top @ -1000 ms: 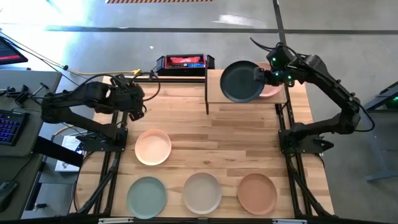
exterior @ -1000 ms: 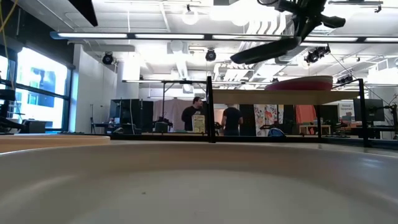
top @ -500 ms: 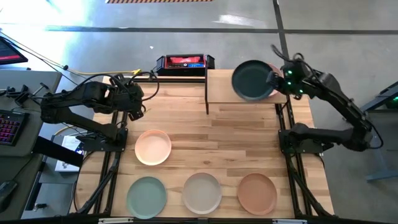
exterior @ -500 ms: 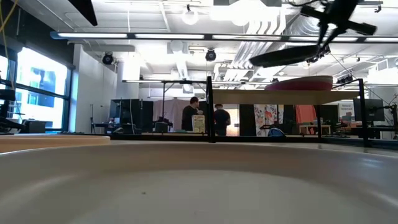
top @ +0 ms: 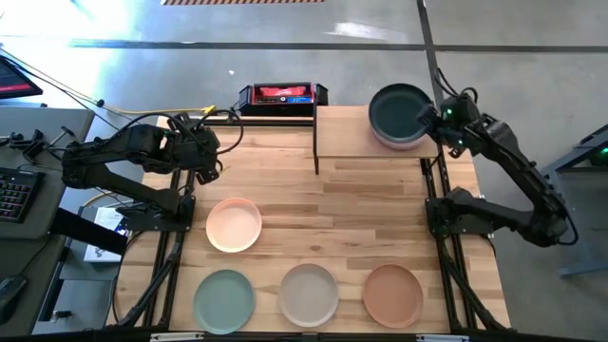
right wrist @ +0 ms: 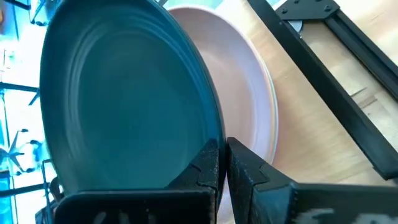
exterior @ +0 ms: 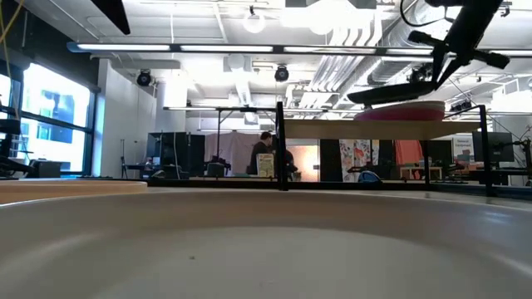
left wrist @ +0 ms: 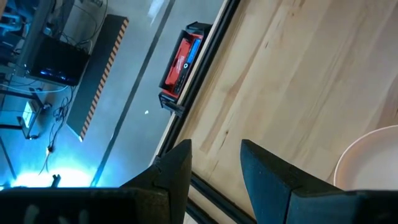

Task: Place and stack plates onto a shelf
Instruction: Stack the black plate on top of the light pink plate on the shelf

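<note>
We see right gripper (right wrist: 222,163) clamped on charcoal plate (top: 399,111), just above pink plate (right wrist: 249,93) on shelf (top: 347,142). Four plates on table (top: 313,204) left, we judge. Left gripper (left wrist: 214,163) parted, idle.

The shelf (top: 356,133) bears a pink plate (right wrist: 249,99); four plates (top: 309,292) lie on the table (top: 361,209).

I see the charcoal plate (top: 400,111) hanging tilted just above the pink plate (top: 410,142) on the shelf (top: 347,142), while peach (top: 234,224), green (top: 224,298), grey (top: 309,292) and tan (top: 392,294) plates lie flat below.
</note>
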Available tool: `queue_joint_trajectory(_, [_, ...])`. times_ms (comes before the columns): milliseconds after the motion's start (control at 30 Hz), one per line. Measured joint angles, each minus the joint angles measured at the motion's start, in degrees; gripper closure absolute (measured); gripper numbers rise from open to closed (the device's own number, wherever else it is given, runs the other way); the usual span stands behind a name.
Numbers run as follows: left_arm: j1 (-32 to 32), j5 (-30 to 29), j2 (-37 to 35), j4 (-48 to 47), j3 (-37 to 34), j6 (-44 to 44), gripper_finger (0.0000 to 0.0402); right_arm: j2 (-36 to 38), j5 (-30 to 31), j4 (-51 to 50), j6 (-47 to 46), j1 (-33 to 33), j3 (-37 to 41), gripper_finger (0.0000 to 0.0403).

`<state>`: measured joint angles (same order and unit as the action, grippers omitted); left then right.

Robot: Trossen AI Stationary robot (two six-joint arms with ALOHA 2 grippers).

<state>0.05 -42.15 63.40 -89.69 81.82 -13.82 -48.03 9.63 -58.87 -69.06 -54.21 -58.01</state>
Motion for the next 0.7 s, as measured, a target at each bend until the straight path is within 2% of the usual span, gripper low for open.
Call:
queue_joint_trajectory(267, [0.0,0.0,0.0,0.0,0.0,0.0,0.0275,-0.01,-1.46,0.0,-1.67,-0.2,2.45,0.0403])
queue_joint_trajectory(700, [0.0,0.05,0.0,-0.02,0.02,-0.03,0.0275,0.02,0.9,-0.08,-1.49,-0.2,2.51,0.0402])
